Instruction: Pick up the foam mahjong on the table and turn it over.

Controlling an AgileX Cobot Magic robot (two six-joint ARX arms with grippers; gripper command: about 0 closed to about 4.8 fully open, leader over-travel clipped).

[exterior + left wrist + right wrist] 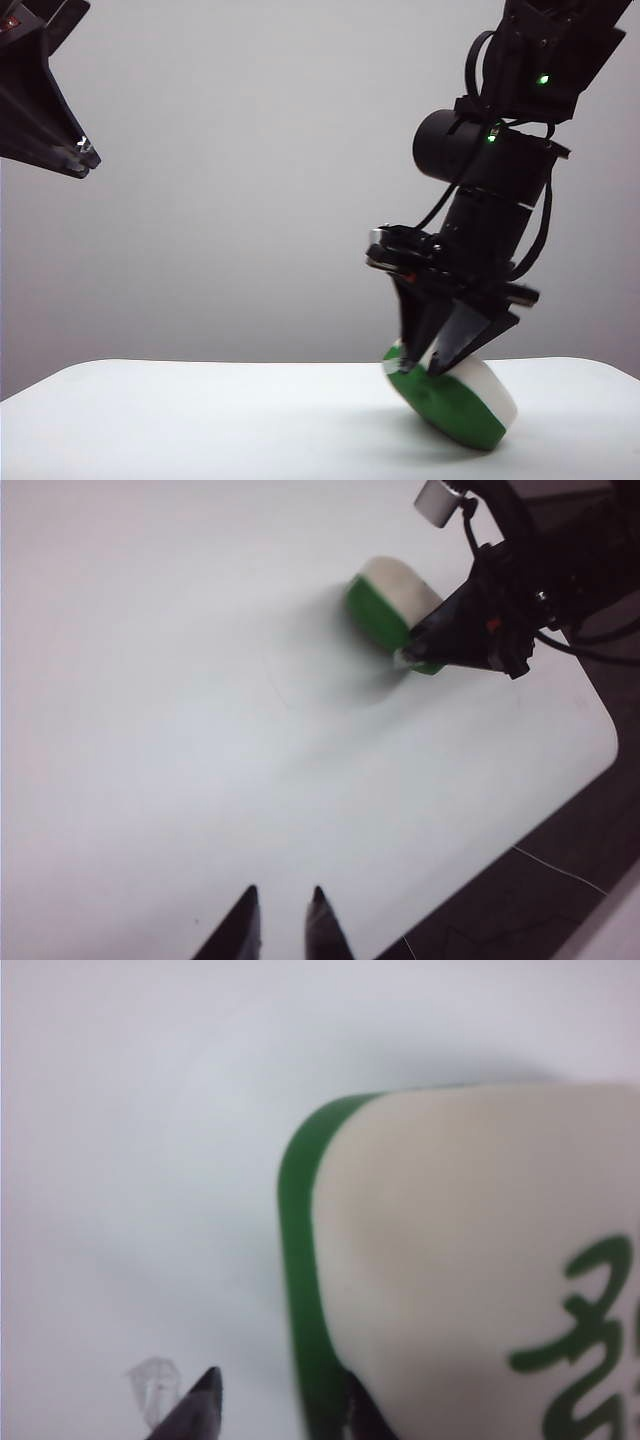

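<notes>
We see the foam mahjong [452,402] tilted on one edge at about four o'clock on the tabletop [200,420]. Our right end effector [438,362] straddles its upper edge with fingers spread, one fingertip touching the green rim. Our left end effector [282,920] hangs well apart toward ten o'clock, fingers parted, empty.
</notes>
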